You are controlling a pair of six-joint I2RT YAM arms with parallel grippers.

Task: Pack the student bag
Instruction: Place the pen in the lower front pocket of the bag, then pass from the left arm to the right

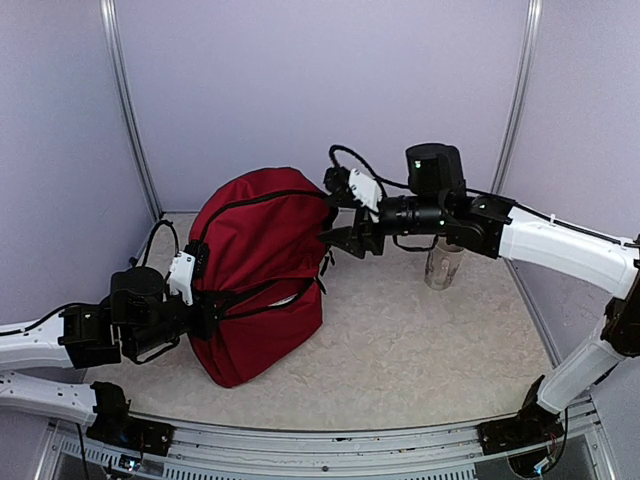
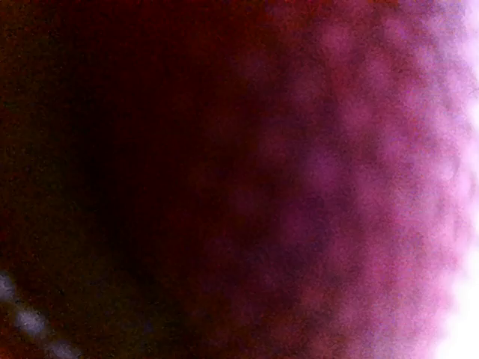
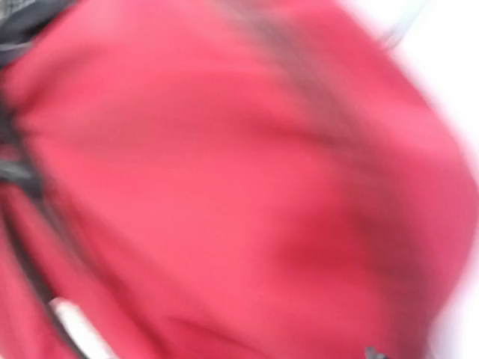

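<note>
The student bag [image 1: 262, 245], dark red with black zips, stands upright left of the table's middle. My left gripper [image 1: 208, 298] presses into its lower left side and looks shut on the fabric by a zip line. The left wrist view is filled with dark, blurred red cloth [image 2: 314, 187], so its fingers are hidden there. My right gripper [image 1: 338, 212] is at the bag's upper right edge, its jaws spread wide with one above and one below, holding nothing. The right wrist view shows mostly blurred red fabric [image 3: 224, 194]. A pale thing [image 1: 290, 296] shows in a slit of the bag's front.
A clear bottle [image 1: 443, 266] stands on the table behind and under my right arm. Lavender walls with metal posts [image 1: 130, 110] close in the back and sides. The beige mat [image 1: 420, 350] lies under the bag.
</note>
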